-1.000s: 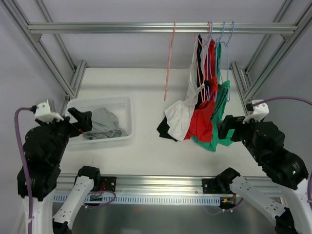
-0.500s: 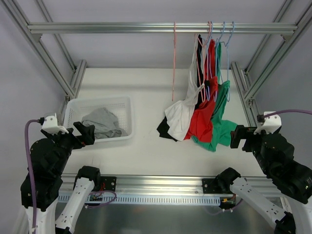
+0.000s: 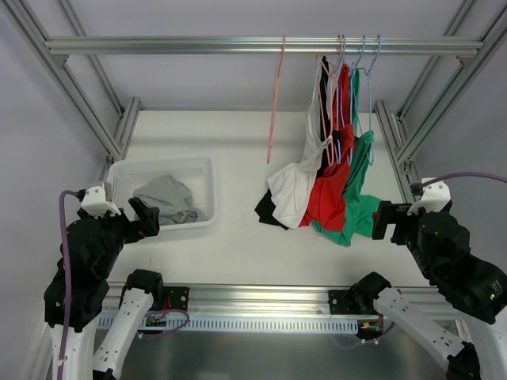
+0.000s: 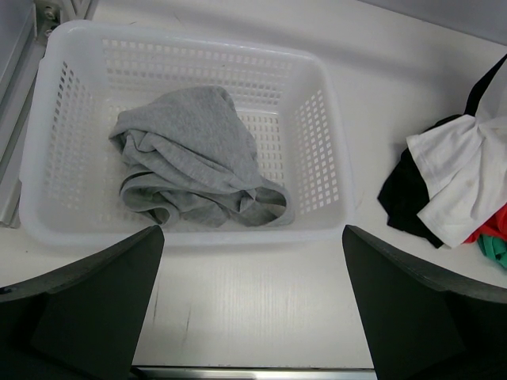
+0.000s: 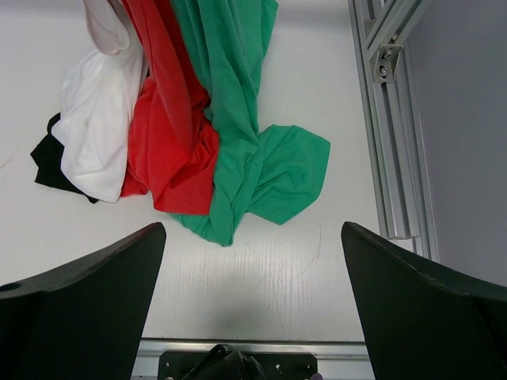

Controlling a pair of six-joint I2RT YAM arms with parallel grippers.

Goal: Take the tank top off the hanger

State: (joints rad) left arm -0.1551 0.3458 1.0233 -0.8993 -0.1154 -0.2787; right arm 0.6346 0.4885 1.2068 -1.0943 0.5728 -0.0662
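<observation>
**Tank top's in the basket, both grippers wide open**

Seen from overhead, the tank top is a crumpled grey heap inside the white basket at the left middle of the frame. It sits on the basket floor, more toward the near side. The pink hanger is well apart from it, hooked on the rail at top centre. It's bare wire, hanging at a slant, just left of the bunch of clothes.

The left gripper is at lower left, by the basket's near left corner. Its jaws are spread as wide as they go, with nothing between them. In the left wrist view the two fingers frame the bottom corners. The basket's front wall sits between them, and I can't see either finger touching it.

The right gripper is at lower right, next to the trailing edge of the green top. Its jaws are also fully spread and hold nothing. The right wrist view shows that top lying on the table ahead of the fingers, apart from them.

The white top and red top hang on their hangers at upper right, their hems pooling on the table.
</observation>
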